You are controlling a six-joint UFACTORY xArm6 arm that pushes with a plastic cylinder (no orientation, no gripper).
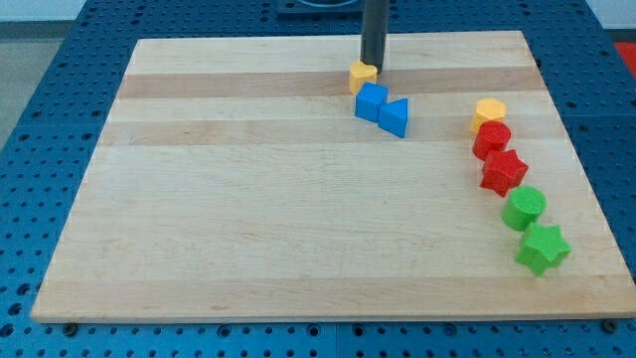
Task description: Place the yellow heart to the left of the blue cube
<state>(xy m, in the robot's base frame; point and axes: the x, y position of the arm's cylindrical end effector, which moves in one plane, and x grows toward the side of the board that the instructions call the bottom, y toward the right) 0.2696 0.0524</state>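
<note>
My tip (375, 71) is down on the table (248, 219) near the view's top edge, just right of centre; no hand on this rig, only the dark rod, so nothing opens, closes or grips; tip touches the yellow heart (362, 74) on that block's right side, rod partly hiding it; blue cube (372, 101) sits just below the tip, touching or nearly touching the heart's lower edge; so the heart is above the cube, slightly toward the view's left, not beside it on the left; second blue block (395, 117), wedge-like, exact shape unclear, butts against the cube's lower right; well off to the tip's right and lower, a curved line of five blocks runs toward the view's bottom: yellow hexagon (489, 111), red cylinder (491, 138), red star (504, 171), green cylinder (524, 208), green star (543, 248); neighbours in that line touch or nearly touch.
</note>
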